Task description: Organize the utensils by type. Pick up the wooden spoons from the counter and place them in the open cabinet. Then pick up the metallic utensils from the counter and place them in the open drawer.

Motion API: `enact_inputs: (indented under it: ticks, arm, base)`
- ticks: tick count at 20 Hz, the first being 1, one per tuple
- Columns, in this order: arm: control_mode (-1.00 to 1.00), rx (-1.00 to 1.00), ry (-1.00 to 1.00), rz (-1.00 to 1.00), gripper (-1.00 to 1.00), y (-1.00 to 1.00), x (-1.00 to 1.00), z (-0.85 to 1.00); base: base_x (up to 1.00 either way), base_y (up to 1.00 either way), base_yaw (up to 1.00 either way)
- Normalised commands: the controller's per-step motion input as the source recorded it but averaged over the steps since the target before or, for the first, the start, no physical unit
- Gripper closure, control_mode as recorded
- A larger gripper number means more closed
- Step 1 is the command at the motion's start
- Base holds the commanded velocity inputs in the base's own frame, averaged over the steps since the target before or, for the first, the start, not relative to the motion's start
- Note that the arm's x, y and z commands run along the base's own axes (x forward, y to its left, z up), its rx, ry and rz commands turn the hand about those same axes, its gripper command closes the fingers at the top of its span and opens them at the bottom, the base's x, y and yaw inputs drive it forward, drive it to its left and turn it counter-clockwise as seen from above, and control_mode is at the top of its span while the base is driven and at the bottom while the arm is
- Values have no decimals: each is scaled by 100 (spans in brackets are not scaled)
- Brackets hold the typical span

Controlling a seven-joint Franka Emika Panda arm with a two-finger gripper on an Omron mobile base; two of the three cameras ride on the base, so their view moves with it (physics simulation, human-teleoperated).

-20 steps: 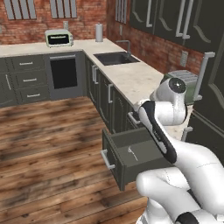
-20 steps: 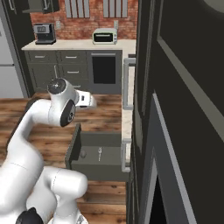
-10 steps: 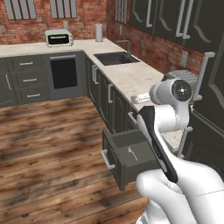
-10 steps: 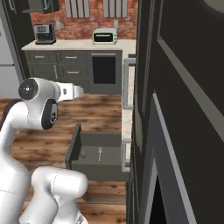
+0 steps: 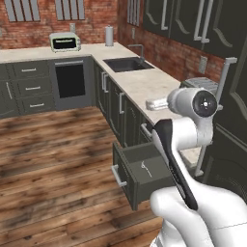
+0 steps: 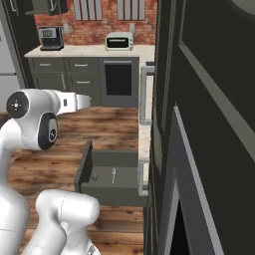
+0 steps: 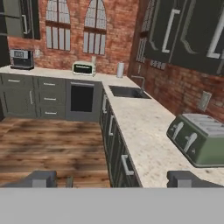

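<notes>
The metallic utensils are not in the claw: the gripper (image 7: 114, 179) stands wide open, its two dark fingertips (image 7: 41, 178) far apart with nothing between them. The hand view looks level along the counter (image 7: 144, 131), past a green toaster (image 7: 199, 138) to the sink (image 7: 127, 92). The right base view looks into the open drawer (image 6: 82, 172) from above, where the silver fork (image 6: 113, 172) and the dark-grey spoon (image 6: 94, 175) lie apart on its floor; from the left base view only the fork can be made out there. The arm is folded high above the drawer, its forearm rising steeply and its hand reaching over the counter's edge.
</notes>
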Motion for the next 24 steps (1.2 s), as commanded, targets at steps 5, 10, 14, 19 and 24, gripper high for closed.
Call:
enact_inputs:
  ticks: [5, 10, 14, 19, 24]
  arm:
    - [-100, 1, 28, 0, -100, 0, -20, 52]
    - [-100, 0, 27, 0, -100, 0, -33, 11]
    - [-100, 0, 5, -3, -100, 0, -59, 0]
    - [-100, -1, 0, -2, -100, 0, -43, 0]
    - [-100, 0, 1, 0, -100, 0, -12, -2]
  base:
    - [0, 0, 0]
    - [0, 0, 0]
    - [0, 0, 0]
    - [0, 0, 0]
    - [0, 0, 0]
